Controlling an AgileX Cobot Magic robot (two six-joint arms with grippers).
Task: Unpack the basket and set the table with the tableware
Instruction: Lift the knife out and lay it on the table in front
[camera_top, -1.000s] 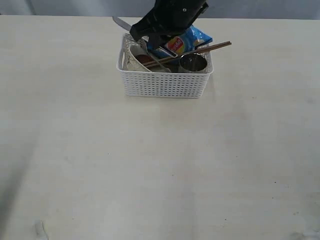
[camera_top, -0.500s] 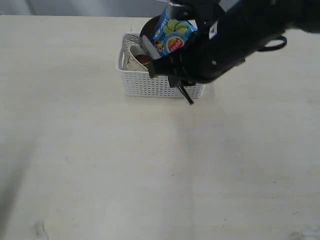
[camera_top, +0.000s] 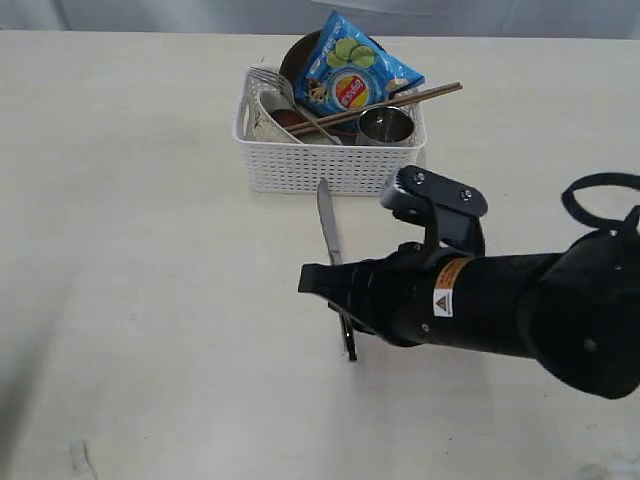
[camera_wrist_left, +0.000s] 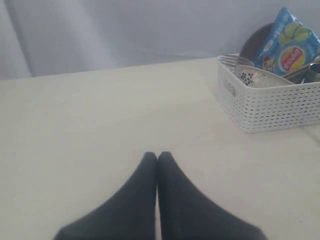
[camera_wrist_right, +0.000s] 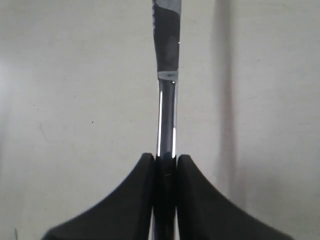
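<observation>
— Setting down the knife (camera_top: 325, 215), that's the step as I read it. The right gripper (camera_wrist_right: 165, 161) is pinched narrow on its shank, with the blade running out past the fingertips toward the basket (camera_top: 330, 170).
— Where's it sitting?
— Low over the table (camera_top: 150, 300), just in front of the basket. Touching or not, I can't tell.
— Next?
— Lay it flat, then let go. The left gripper (camera_wrist_left: 157, 157) is closed on nothing, well apart from the basket.
</observation>
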